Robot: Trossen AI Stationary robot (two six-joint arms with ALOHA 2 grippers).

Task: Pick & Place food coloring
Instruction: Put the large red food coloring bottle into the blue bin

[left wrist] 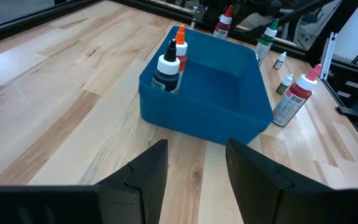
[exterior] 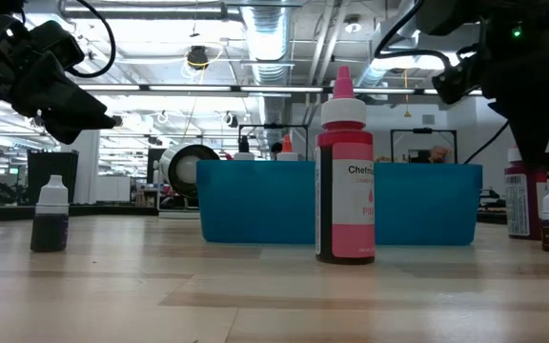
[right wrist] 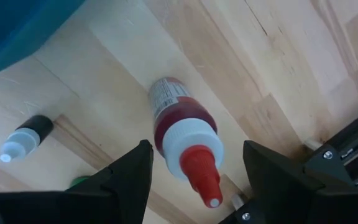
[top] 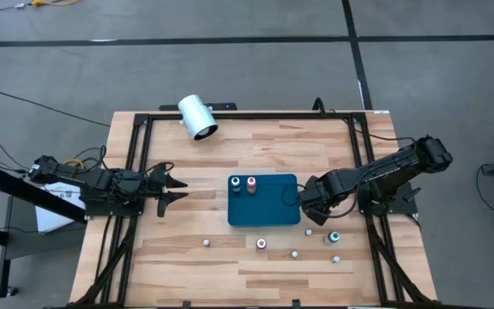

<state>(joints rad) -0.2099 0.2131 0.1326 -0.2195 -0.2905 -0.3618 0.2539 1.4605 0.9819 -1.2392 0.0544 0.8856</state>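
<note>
- Hovering above a red-capped bottle (right wrist: pixel 182 127) that stands upright on the wooden counter (top: pixel 256 146) just off the right edge of the teal tray (top: pixel 268 210), the right gripper (right wrist: pixel 194 171) has its fingers (right wrist: pixel 126 174) spread wide to either side of the bottle's cap; no contact is visible and nothing is held.
- Left gripper (top: pixel 171 189): raised over the counter's left side, well apart from the tray, fingers (left wrist: pixel 145 174) partly open and empty.
- Inside the tray, at its far-left corner: two food coloring bottles, a black-tipped one (left wrist: pixel 167 71) and an orange-tipped one (left wrist: pixel 180 43), side by side.
- Loose on the counter: a pink-capped bottle (exterior: pixel 345 171) in front of the tray, a dark bottle with a white cap (exterior: pixel 50 214) to its left, a green-capped bottle (top: pixel 334 238) and several smaller ones near the right gripper.
- White cylinder (top: pixel 197 117): lying on its side at the counter's far edge.
</note>
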